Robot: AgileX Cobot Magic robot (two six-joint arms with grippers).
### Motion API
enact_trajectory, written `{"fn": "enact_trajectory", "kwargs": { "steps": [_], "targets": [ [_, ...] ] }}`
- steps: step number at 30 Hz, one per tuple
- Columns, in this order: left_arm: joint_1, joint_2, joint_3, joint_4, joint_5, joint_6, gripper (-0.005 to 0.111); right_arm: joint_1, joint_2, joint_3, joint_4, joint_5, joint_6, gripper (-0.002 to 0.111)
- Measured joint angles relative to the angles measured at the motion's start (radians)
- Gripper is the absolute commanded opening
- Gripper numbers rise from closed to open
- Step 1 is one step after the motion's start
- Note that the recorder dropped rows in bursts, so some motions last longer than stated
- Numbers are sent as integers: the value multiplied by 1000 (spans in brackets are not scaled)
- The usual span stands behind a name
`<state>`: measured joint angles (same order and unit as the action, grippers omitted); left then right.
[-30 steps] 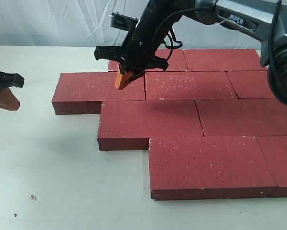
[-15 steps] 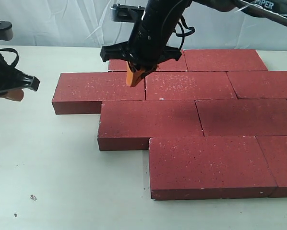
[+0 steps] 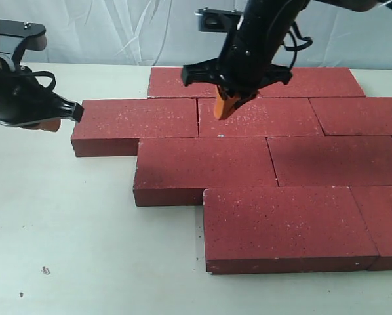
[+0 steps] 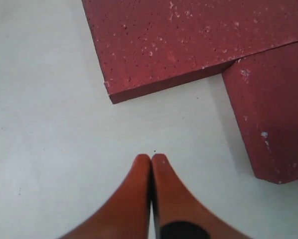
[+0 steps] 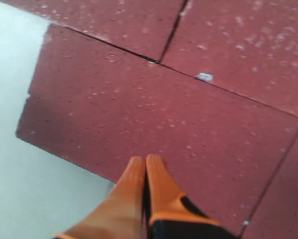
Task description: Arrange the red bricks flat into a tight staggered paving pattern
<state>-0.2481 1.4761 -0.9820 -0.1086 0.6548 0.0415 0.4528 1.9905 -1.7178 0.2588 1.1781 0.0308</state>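
Observation:
Several red bricks (image 3: 202, 167) lie flat on the white table in staggered rows, edges touching. The leftmost brick (image 3: 136, 121) of the second row juts out to the left; its corner (image 4: 189, 45) shows in the left wrist view. My left gripper (image 3: 44, 123) hovers just left of that brick, orange fingers shut and empty (image 4: 151, 158) over bare table. Over the second row's middle brick (image 3: 261, 118) my right gripper (image 3: 223, 110) hangs shut and empty. In the right wrist view its tips (image 5: 145, 160) sit above a brick (image 5: 154, 119).
The white table (image 3: 84, 249) stretches bare on the left and front of the bricks. A pale curtain (image 3: 117, 33) backs the scene. The right-hand bricks (image 3: 386, 223) run out of the picture's edge.
My right gripper has swung right, from above the second row's left brick to above its middle brick. My left gripper has moved right, up close to the leftmost brick's end.

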Motion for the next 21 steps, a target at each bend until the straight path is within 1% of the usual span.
{"fn": "enact_trajectory", "kwargs": {
  "steps": [9,15,18,21],
  "targets": [
    [0,0,0,-16,-62,0,0,-198,-154,188,-13,-64,4,-1],
    [0,0,0,-16,-64,0,0,-344,-267,321,-22,-119,7,-1],
    [0,0,0,-16,-77,0,0,-396,-332,383,-56,-134,7,-1],
    [0,0,0,-16,-87,0,0,-429,-397,450,-102,-153,9,-1]
  ]
}}
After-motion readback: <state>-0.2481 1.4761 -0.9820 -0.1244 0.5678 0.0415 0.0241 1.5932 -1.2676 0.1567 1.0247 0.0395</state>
